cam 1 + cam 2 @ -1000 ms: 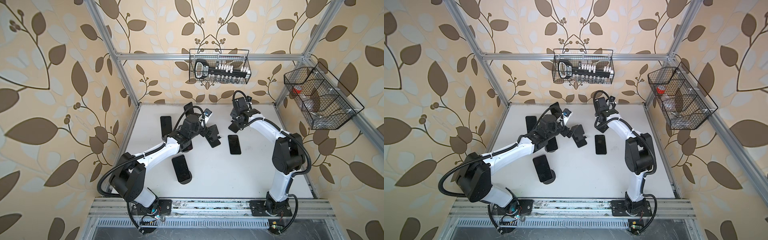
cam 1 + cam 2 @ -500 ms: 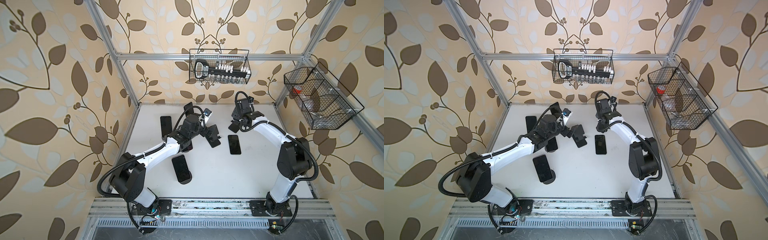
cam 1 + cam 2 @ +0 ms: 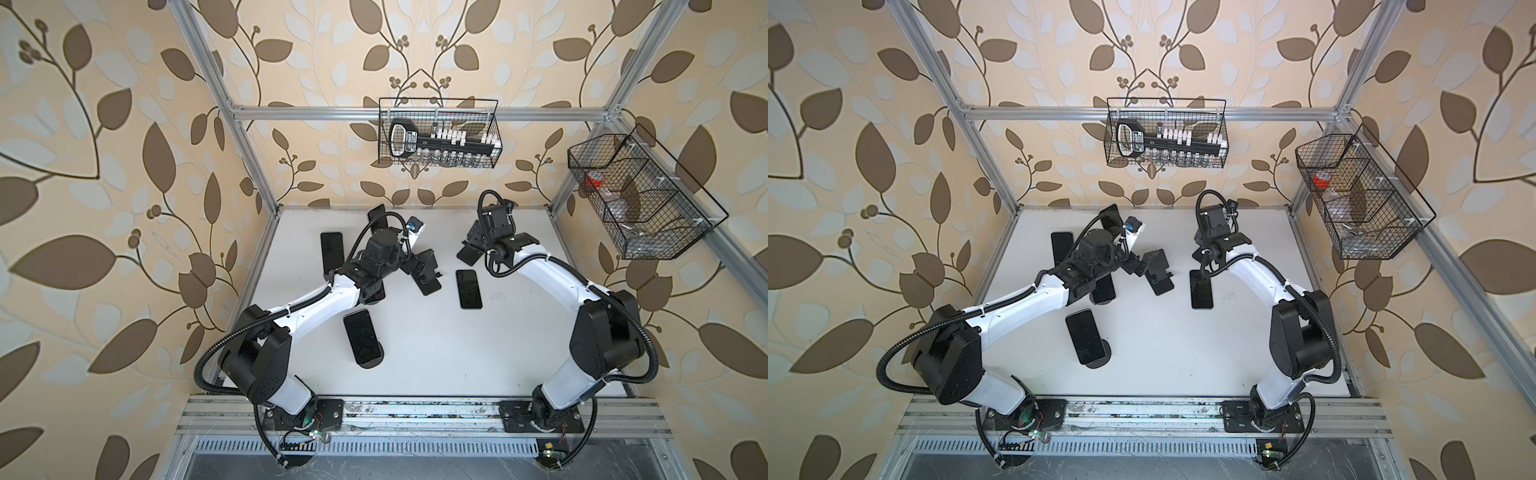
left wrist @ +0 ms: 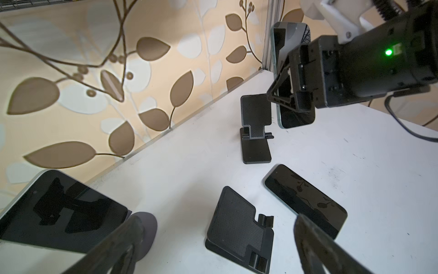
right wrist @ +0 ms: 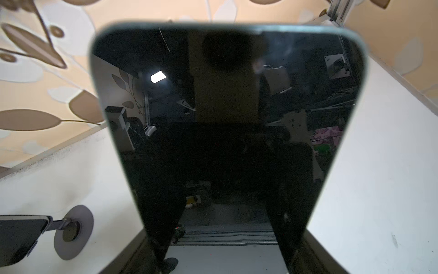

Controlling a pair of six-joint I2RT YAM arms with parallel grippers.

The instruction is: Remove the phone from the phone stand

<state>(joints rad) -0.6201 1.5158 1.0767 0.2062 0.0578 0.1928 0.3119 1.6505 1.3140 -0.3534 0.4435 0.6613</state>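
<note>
White table (image 3: 415, 353): right gripper (image 4: 289, 102) clamped on phone (image 4: 296, 118), just beside stand (image 4: 256, 111); left gripper (image 4: 218, 221) spread wide.

**Leaf-patterned wallpaper (image 3: 104, 166) surrounding a white table (image 3: 436, 353)**

A black wire basket (image 3: 440, 163) is hanging from the back aluminium rail (image 3: 311, 112), holding a black rack (image 3: 457, 144) of white pieces. A compartmented wire basket (image 3: 665, 237) is hanging at the right, holding a red-topped item (image 3: 595, 179).

No legible text anywhere; perhaps lettering on the black holder (image 3: 409, 141) in the back wire basket (image 3: 438, 100), too small
</note>
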